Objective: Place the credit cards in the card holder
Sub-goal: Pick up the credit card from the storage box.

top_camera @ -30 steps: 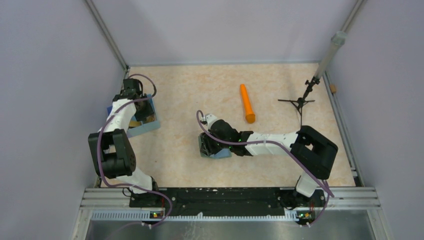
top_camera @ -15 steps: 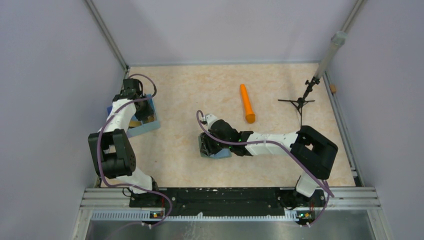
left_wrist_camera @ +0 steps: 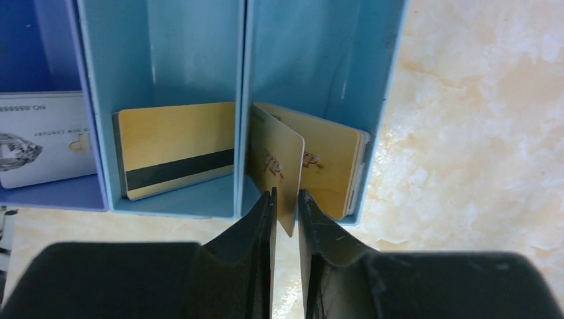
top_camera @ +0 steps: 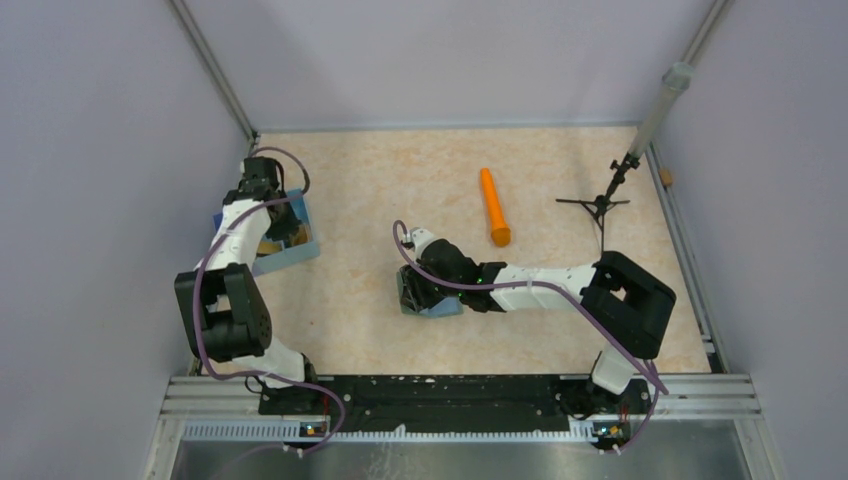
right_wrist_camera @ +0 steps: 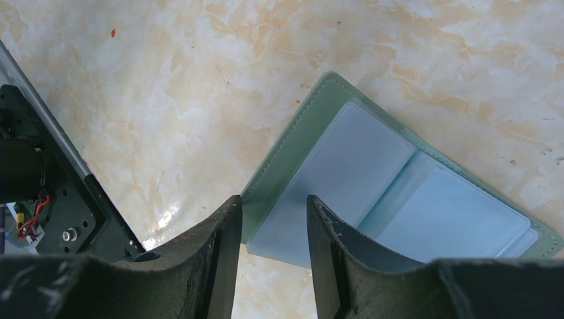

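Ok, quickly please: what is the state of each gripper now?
Left gripper: fingers closing on a gold card, tilted up in the tray.
Right gripper: fingers open above the holder edge.

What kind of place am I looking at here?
Probably a robotics lab test cell: two robot arms bolted to a metal rail, plain walls boxing in the tabletop, and a small tripod at its right edge.
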Tool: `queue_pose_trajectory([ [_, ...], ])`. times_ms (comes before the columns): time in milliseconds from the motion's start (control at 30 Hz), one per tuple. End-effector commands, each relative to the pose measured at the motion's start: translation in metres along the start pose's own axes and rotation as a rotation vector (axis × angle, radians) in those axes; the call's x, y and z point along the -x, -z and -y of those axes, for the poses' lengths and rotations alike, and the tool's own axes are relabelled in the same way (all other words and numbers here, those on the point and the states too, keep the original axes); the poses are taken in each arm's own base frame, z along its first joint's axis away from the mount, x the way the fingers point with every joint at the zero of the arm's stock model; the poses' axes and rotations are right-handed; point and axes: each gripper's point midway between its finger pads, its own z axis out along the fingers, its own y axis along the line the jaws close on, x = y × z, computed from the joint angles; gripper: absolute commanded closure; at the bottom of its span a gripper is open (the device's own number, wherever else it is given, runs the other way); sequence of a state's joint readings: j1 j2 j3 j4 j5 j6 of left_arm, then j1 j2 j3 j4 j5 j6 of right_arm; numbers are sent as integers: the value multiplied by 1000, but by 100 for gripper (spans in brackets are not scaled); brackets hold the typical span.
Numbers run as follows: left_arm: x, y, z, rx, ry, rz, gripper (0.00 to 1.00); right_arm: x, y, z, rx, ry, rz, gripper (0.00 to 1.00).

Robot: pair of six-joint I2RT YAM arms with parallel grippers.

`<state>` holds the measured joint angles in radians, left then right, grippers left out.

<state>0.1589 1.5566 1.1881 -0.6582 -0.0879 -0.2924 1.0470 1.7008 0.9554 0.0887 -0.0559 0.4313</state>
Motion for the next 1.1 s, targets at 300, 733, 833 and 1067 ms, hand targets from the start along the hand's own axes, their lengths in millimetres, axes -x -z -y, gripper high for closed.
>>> queue_pose_trajectory([
  [300, 0, 8, -23, 107, -10, 14, 93, 21, 9, -14, 42, -6, 64, 60],
  [733, 39, 76, -19, 31, 51, 297, 100, 23, 5, -16, 45, 4, 46, 60],
  [833, 44, 102, -9, -57, 42, 382, 100, 28, 4, -19, 54, 11, 47, 59],
  [1067, 24, 134, 36, -364, 0, 411, 100, 44, 7, -32, 114, 37, 58, 54],
])
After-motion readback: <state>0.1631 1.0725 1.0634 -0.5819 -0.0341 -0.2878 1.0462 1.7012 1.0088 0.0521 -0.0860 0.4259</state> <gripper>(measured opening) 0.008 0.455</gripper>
